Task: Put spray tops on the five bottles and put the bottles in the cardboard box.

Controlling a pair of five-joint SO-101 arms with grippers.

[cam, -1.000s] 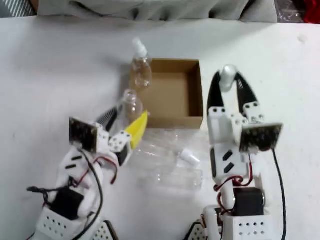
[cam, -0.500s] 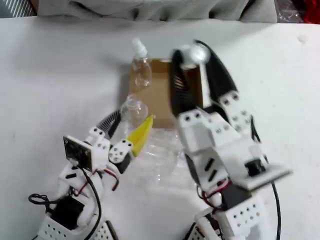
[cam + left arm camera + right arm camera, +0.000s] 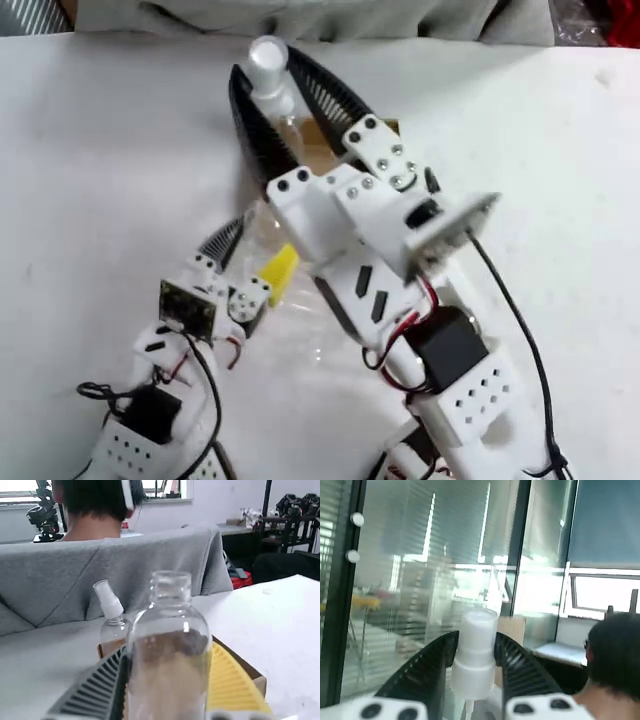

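So, high view: right gripper (image 3: 266, 62) is raised over the table (image 3: 100, 150), black jaws clamped on a white spray top (image 3: 268, 50) at their tips. That arm covers most of the cardboard box (image 3: 318, 155) and part of the capped bottle (image 3: 287, 130) beside it. Left gripper (image 3: 262, 238) sits low near the box, with one black jaw and one yellow; what it holds is mostly hidden under the right arm. Left wrist view: its jaws are closed around an open bottle (image 3: 167, 645), long axis upright, neck up, no top, base cut off. The capped bottle leans to the left behind; can't tell if it touches the box. Right wrist view: the top's axis runs upright across the jaws, cap end up, tube end down.
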